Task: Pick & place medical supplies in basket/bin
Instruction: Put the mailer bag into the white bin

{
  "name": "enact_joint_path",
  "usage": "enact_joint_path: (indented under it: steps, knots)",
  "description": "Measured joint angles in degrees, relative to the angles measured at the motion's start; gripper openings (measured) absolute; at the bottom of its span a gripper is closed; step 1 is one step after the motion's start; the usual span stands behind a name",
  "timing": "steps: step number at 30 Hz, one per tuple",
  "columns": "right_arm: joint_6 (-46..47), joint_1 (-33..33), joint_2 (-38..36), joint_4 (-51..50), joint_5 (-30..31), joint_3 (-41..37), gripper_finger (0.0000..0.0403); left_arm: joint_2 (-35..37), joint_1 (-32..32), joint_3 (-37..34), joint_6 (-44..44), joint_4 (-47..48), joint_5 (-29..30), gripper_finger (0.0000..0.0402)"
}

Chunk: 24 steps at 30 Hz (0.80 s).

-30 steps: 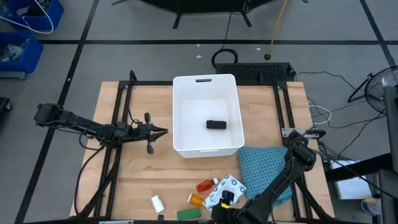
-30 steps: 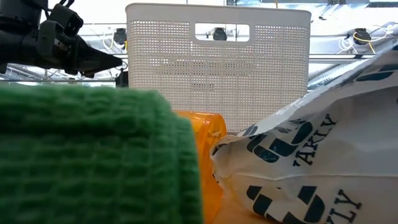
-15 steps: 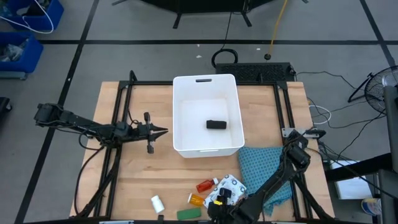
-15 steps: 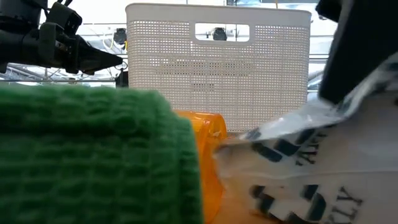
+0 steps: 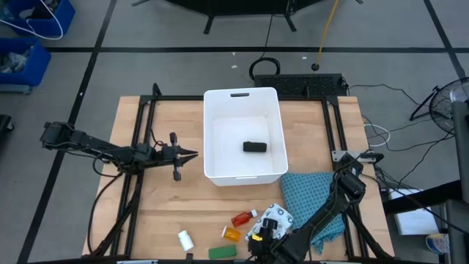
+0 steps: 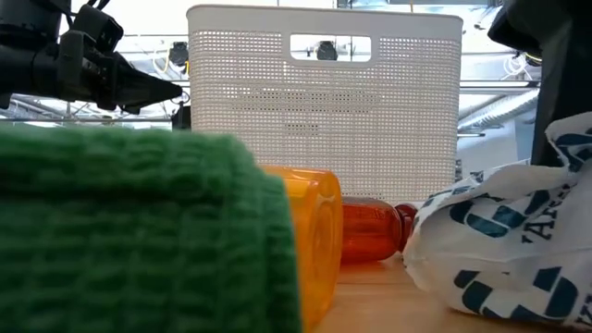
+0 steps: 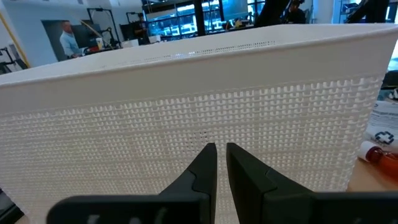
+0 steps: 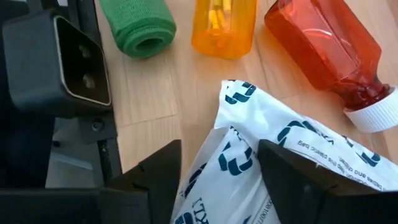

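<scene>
The white bin (image 5: 220,139) stands mid-table with the black block (image 5: 254,147) on its floor. My left gripper (image 5: 193,155) hovers shut just left of the bin, pointing at its wall (image 7: 186,124). Near the table's near edge my right gripper (image 5: 261,234) is closing on the white patterned packet (image 5: 277,218). Beside the packet lie the red bottle (image 5: 242,218) on its side, the orange vial (image 5: 231,235), the green bar (image 5: 222,251) and the white little bottle (image 5: 185,239). In the low view the green bar (image 6: 139,231) fills the left foreground. My right gripper (image 8: 219,148) has the white patterned packet's near end (image 8: 214,165) between its two fingers (image 8: 158,165), which slant down from the near side. The packet's far end (image 8: 311,149) lies next to the red bottle's cap, and in the low view its lower part (image 6: 490,277) rests on the table.
The teal cloth (image 5: 311,199) lies right of the packet, under my right arm. The red bottle (image 8: 323,43), orange vial (image 8: 224,25) and green bar (image 8: 138,22) sit close to the gripper. A black frame part (image 8: 62,62) stands at the near edge. Bare wood stretches left of the bin.
My right gripper has moved the packet a little toward the table's right; in the low view the packet has slid right and uncovered the red bottle behind it. The left arm has kept still.
</scene>
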State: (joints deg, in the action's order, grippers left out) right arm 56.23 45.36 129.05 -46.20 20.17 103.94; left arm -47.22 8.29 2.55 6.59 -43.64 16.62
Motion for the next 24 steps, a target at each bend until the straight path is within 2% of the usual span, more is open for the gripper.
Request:
enact_joint_path:
  steps: [3,8,9,13,24]
  knots:
    - [0.1,-0.4,0.5,-0.3,-1.4,0.0,0.0154,0.0,0.0,0.0,-0.7,0.3,0.0,0.0042]
    - [-3.2,-0.4,-0.8,1.1,0.0,-0.2,0.0029,0.0,0.0,0.0,-1.4,0.9,0.0,0.0042]
    - [-4.5,-0.4,-1.2,1.6,0.4,-0.2,0.0015,0.0,0.0,0.0,-1.6,1.3,0.0,0.0042]
    - [-7.1,-0.8,-4.0,1.3,1.5,-0.6,0.0002,0.0,0.0,0.0,-2.2,2.2,0.0,0.0042]
    - [-20.6,-1.0,-15.0,8.4,12.2,-0.4,0.0,0.0,0.0,0.0,-2.9,3.4,-0.1,0.0042]
